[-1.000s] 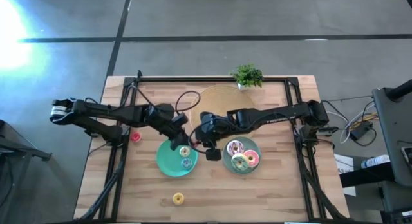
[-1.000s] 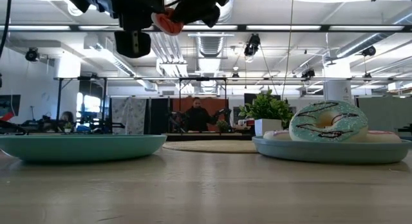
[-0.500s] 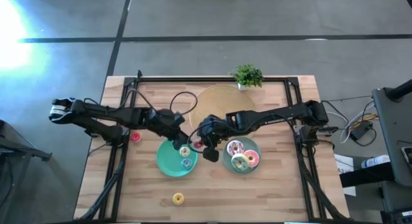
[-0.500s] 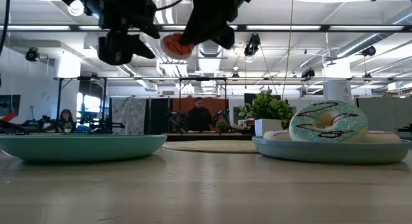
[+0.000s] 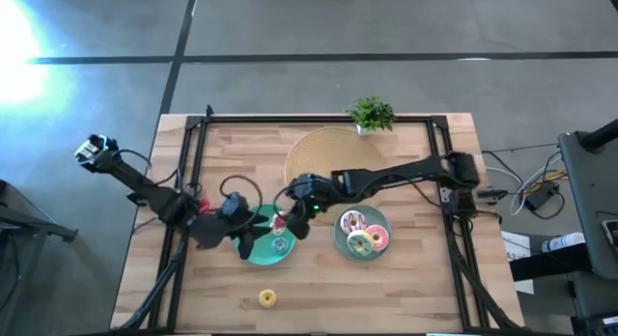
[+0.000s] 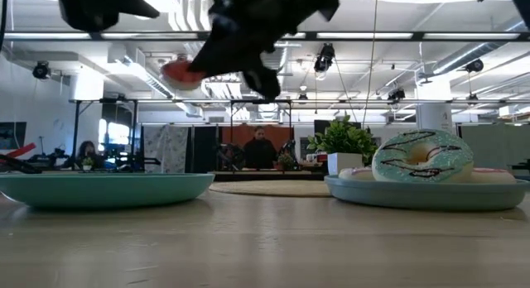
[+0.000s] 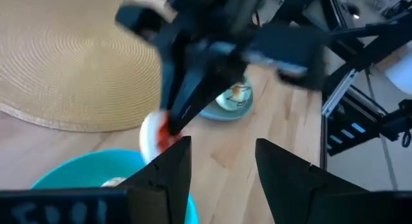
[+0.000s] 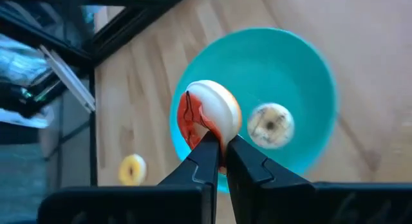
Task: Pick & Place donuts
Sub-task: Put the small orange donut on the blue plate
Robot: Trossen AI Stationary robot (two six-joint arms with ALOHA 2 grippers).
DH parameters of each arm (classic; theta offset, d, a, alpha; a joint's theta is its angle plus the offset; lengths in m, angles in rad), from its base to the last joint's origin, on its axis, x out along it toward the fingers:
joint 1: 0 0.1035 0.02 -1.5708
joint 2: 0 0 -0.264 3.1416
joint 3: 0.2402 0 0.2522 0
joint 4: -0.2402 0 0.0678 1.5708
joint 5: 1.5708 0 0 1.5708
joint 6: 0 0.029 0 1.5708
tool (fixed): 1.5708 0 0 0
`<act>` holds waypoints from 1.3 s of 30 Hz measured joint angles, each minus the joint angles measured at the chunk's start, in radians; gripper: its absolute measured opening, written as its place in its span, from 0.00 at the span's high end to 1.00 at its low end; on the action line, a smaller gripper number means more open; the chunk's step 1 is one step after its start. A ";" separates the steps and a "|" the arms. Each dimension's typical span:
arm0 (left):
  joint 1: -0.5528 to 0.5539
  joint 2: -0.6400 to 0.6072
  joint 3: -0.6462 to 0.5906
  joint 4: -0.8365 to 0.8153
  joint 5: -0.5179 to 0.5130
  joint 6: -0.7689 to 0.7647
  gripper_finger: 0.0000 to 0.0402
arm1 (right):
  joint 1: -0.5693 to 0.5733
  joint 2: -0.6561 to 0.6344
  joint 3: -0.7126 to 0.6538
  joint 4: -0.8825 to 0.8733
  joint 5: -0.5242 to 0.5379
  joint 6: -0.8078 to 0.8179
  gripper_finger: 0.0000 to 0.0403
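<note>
Right gripper (image 8: pixel 217 161) jaws clenched on red-orange donut (image 8: pixel 205 116), shifted left over teal plate (image 5: pixel 253 247); release looks next. Left gripper (image 7: pixel 222 161) jaws released, withdrawn lower left.

High view: overhead, straight down, far enough to take in the whole table (image 5: pixel 406 288) and the floor around it. Low view: at tabletop height, level across the wood into the room, very near the teal plate (image 6: pixel 103 189) and the grey-green plate (image 6: pixel 431 193). Left wrist view: close, angled down past its own fingers (image 7: pixel 283 172). Right wrist view: close, above the teal plate. All four share that plate; overhead and right wrist share the yellow donut (image 5: pixel 267 298).
</note>
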 joint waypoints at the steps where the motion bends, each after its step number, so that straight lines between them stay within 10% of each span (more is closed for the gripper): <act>1: -0.022 0.000 0.000 -0.005 -0.027 -0.009 0.64 | -0.003 0.025 0.011 0.010 -0.014 0.017 0.97; 21: -0.093 -0.177 0.011 0.059 -0.140 0.065 0.64 | -0.084 0.361 0.305 -0.054 -0.171 0.104 0.97; 39: -0.092 -0.314 0.013 0.055 -0.139 0.199 0.64 | -0.084 0.454 0.460 -0.218 -0.021 0.040 0.97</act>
